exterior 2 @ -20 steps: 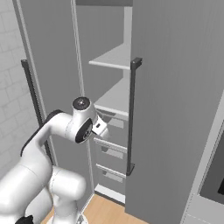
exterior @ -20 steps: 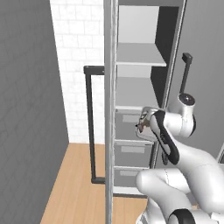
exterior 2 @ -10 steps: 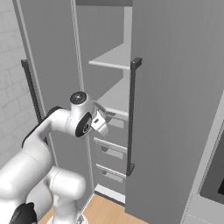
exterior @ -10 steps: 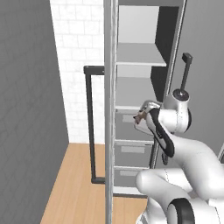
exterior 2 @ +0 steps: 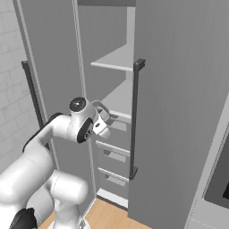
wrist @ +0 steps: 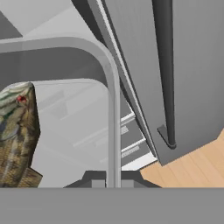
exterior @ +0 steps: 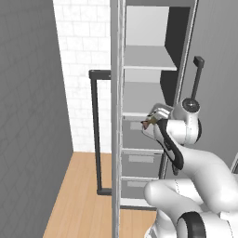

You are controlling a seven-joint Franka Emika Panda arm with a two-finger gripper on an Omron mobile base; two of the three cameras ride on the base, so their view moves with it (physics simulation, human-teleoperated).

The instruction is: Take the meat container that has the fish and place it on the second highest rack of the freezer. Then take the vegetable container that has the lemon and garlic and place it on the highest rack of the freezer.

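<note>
Fingers [wrist: 110, 180] pinching rim of tray [wrist: 111, 100], fish [wrist: 17, 135] lying inside. Tray held up at open freezer [exterior: 148, 60], right beside lower shelf [exterior: 139, 100], above drawers [exterior: 139, 160].

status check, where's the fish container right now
Gripper shut on the meat container's rim. Fish riding inside it, in front of the open freezer, near the lower shelf. Not yet set down. Freezer door close beside the arm.

White brick wall [exterior: 83, 69] above a wooden floor [exterior: 79, 200]
</note>
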